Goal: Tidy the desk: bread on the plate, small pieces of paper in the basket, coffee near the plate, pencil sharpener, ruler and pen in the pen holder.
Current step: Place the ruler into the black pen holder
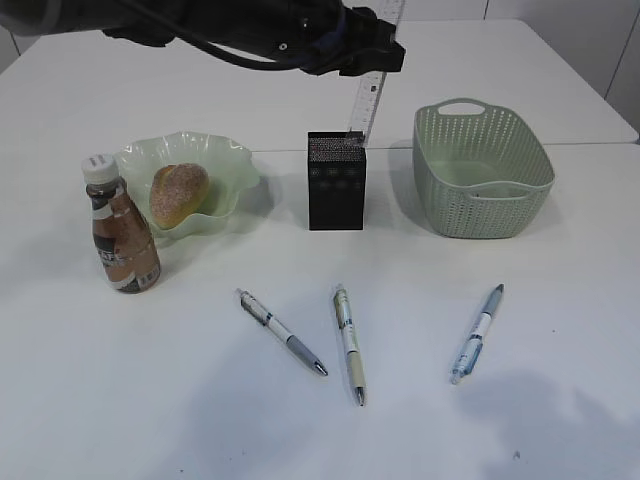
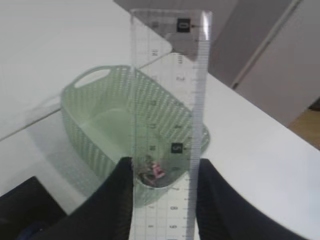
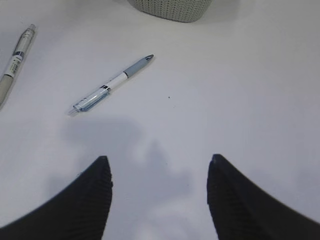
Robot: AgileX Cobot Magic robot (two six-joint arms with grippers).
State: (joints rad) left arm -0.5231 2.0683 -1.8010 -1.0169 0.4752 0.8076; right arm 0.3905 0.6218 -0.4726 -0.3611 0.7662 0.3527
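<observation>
3 pens (image 1: 348, 341) are lying nearest, waiting. The left gripper (image 2: 163, 200) is clamping the ruler (image 1: 372, 92) upright just above the pen holder (image 1: 336, 181); lowering it straight in seems next. The right gripper (image 3: 159, 192) is hanging open, empty.

Bright even light, soft shadows, slight blur

The clear plastic ruler (image 1: 372, 95) with black marks stands upright, its low end just above the square black mesh pen holder (image 1: 336, 182) mid-counter, beside the green woven basket (image 1: 483, 172).
</observation>
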